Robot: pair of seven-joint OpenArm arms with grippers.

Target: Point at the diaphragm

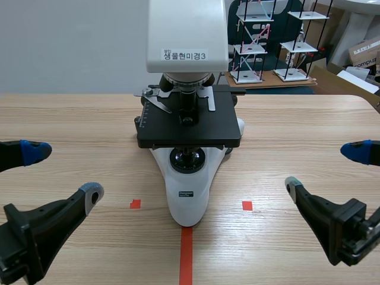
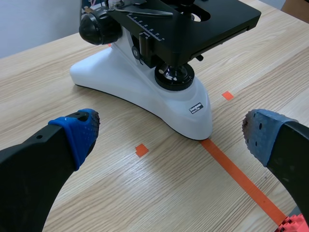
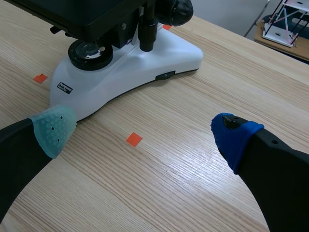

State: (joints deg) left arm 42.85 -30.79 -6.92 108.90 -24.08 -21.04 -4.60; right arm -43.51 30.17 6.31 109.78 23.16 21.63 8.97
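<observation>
Scene view: the microscope (image 1: 187,196) stands in the middle of the table (image 1: 71,119). Its diaphragm (image 1: 189,151) is tucked under the black stage (image 1: 189,127), just above the round lamp lens (image 1: 187,161). The left gripper (image 1: 62,172) and right gripper (image 1: 324,169) hang well above the table at either side, both spread wide and well apart from the microscope.

Left wrist view: the fingers are wide apart, with the microscope's white base ahead.

Right wrist view: the fingers are wide apart, and the base lies ahead.

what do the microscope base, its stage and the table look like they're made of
Microscope base: glossy white, likely moulded plastic or painted metal, given its soft highlights. Stage: matte black, probably coated metal, flat with crisp edges. Table: light wood grain, possibly laminate; the pictures cannot settle it.
</observation>
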